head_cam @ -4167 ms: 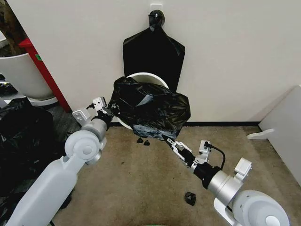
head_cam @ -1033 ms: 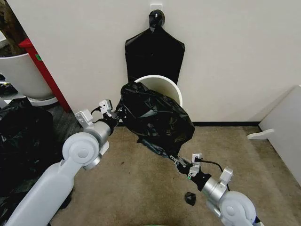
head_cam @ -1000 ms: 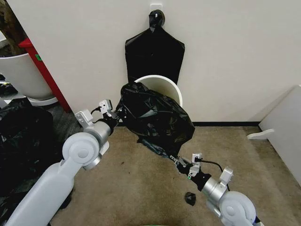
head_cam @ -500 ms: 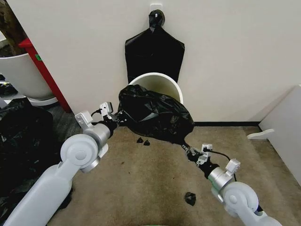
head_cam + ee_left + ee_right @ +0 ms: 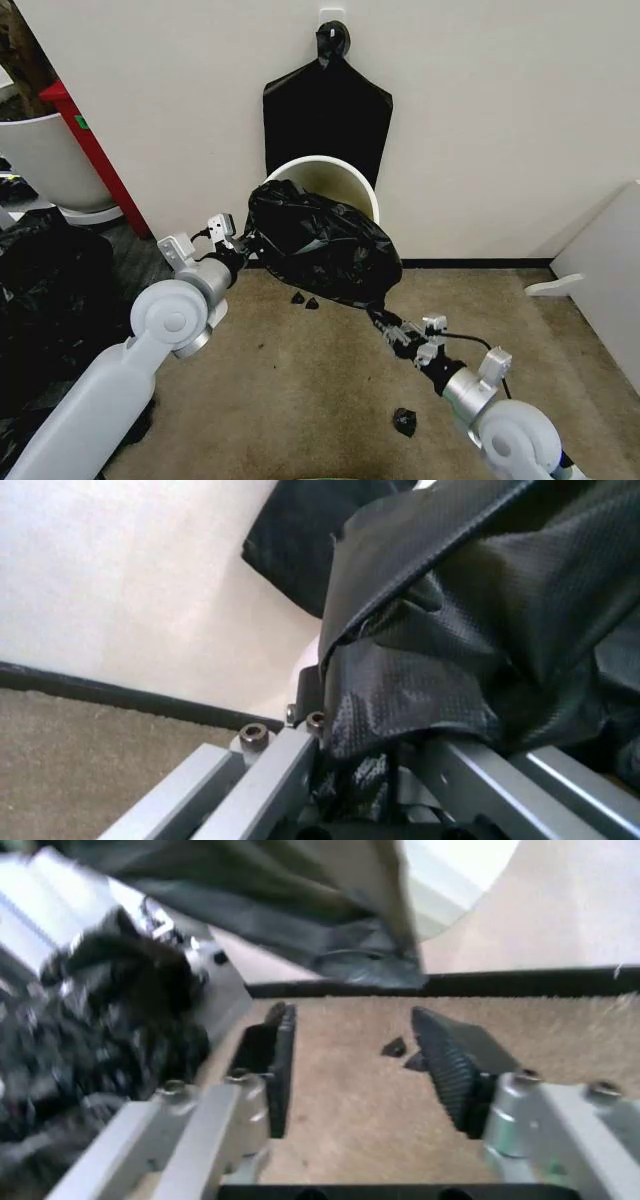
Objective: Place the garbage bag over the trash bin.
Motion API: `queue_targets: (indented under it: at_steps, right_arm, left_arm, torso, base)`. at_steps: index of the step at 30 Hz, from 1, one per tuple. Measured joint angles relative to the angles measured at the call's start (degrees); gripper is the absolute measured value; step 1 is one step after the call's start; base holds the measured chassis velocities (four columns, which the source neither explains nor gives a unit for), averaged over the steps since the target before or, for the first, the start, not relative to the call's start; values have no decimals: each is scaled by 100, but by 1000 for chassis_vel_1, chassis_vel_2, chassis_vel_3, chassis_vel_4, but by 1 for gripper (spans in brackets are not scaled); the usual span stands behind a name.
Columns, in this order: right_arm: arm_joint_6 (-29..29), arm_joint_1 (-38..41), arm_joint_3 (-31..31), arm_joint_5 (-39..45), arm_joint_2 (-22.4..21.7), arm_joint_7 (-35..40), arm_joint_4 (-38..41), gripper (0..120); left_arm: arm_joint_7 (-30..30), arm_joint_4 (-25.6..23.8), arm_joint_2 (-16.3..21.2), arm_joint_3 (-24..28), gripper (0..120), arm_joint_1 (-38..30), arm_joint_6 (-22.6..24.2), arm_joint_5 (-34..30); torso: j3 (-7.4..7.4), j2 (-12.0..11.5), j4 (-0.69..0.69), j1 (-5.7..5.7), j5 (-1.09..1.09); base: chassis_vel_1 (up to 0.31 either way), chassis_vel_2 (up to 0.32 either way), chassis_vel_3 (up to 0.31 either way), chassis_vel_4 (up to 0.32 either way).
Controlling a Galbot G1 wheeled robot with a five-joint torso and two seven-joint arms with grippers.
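From the head view, the wrinkly glossy black garbage bag (image 5: 320,252) drapes over the front rim of the small round cream-white trash bin (image 5: 330,175) by the wall. The left gripper (image 5: 243,243) pinches its edge. The right gripper (image 5: 385,322) hangs just below it.

Left wrist view: fingers (image 5: 290,769) clamp the black plastic.

Right wrist view: jaws stand wide (nothing between them), over the beige carpet (image 5: 350,1087).
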Motion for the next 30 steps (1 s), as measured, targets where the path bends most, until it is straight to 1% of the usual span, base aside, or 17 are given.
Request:
queue_targets:
  at_steps: [2,3,5,7,9,10,12,14,15,18,20,22,23,25,26,29,30]
  right_arm:
    - [108,-224,71,-383,-84,-20,221,51]
    - [194,-403,138,-704,-165,32,471,59]
    - [223,-551,225,-1048,-274,358,921,68]
    - [209,-567,235,-1087,-298,465,1022,70]
    - [-44,-551,250,-1118,-417,1109,1522,77]
    - [-419,-353,249,-909,-578,1682,1912,83]
    - [-863,67,218,-579,-855,2284,2088,93]
    - [-970,218,194,-489,-954,2433,2100,93]
    - [-1101,505,123,-338,-1145,2635,2119,98]
    - [-1382,1714,-303,231,-1763,2845,2123,100]
    - [-1464,2680,-871,463,-2066,2716,2101,100]
    - [-1469,2851,-994,510,-2107,2698,2090,100]
    - [-1466,3461,-1447,744,-2206,2640,2057,100]
    - [-1454,3856,-1808,1116,-2234,2577,2059,100]
    - [-1446,4430,-2513,2059,-2227,2842,2086,100]
    - [-1466,4966,-3109,2222,-2165,2758,2086,100]
    - [-1466,4966,-3109,2222,-2165,2758,2086,100]
  left_arm:
    - [-21,77,-10,46,1,-46,2,93]
    - [-45,143,-19,98,1,-80,24,237]
    - [-94,184,-19,162,1,-101,119,424]
    - [-102,189,-17,173,1,-102,137,456]
    - [-141,195,-7,209,1,-102,245,579]
    - [-210,193,8,235,1,-96,354,659]
    - [-324,175,25,275,1,-83,499,796]
    - [-334,170,31,288,1,-78,522,866]
    - [-335,162,42,313,1,-76,545,1008]
    - [-272,107,76,420,1,-115,581,1326]
    - [-355,73,76,529,1,-226,633,1344]
    - [-373,70,75,550,1,-246,639,1343]
    - [-475,60,72,663,1,-353,685,1306]
    - [-534,58,74,745,1,-427,706,1278]
    - [-572,57,87,827,1,-506,723,1254]
    - [-607,69,81,898,1,-539,735,1254]
    - [-607,69,81,898,1,-539,735,1254]
  torso:
    - [0,0,-1,0,0]
    - [0,0,-1,0,0]
    - [0,0,-1,0,0]
    - [0,0,-1,0,0]
    - [0,0,-1,0,-2]
    - [0,0,-2,0,-1]
    - [0,0,0,0,-2]
    - [0,0,0,0,0]
    - [0,0,0,0,1]
    - [1,0,1,0,0]
    - [1,0,1,0,-1]
    - [1,0,2,0,-2]
    - [1,0,2,0,-1]
    - [1,0,1,0,-1]
    - [0,0,0,0,-1]
    - [1,0,0,0,-1]
    - [1,0,0,0,-1]
  base:
    - [0,0,0,0]
    - [0,0,0,0]
    - [0,0,0,0]
    - [0,0,0,0]
    - [0,0,0,0]
    - [0,0,0,0]
    - [0,0,0,0]
    - [0,0,0,0]
    - [0,0,0,0]
    - [0,0,0,0]
    - [0,0,0,0]
    - [0,0,0,0]
    - [0,0,0,0]
    - [0,0,0,0]
    - [0,0,0,0]
    - [0,0,0,0]
    - [0,0,0,0]
